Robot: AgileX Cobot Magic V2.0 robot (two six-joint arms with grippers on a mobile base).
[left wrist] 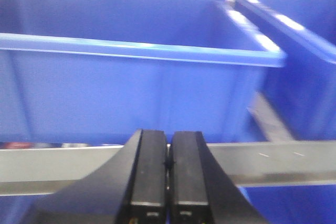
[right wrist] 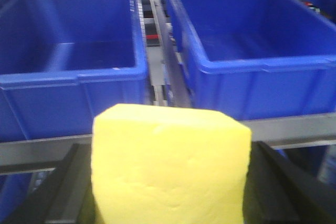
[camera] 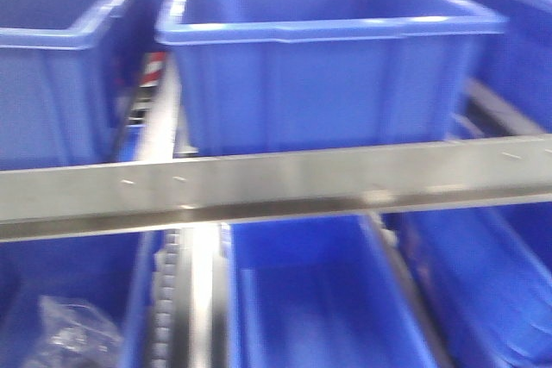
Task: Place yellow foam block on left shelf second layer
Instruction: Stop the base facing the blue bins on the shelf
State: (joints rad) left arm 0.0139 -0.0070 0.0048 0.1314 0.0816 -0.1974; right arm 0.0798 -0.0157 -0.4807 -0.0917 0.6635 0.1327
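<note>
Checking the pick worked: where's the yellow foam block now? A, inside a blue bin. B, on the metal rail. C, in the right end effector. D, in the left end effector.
C: the yellow foam block sits in the right end effector; the left end effector is shut, empty.

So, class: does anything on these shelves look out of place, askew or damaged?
Mostly no: crumpled clear plastic sits in the lower-left blue bin, like stray packaging. Nothing looks tilted or cracked.
</note>
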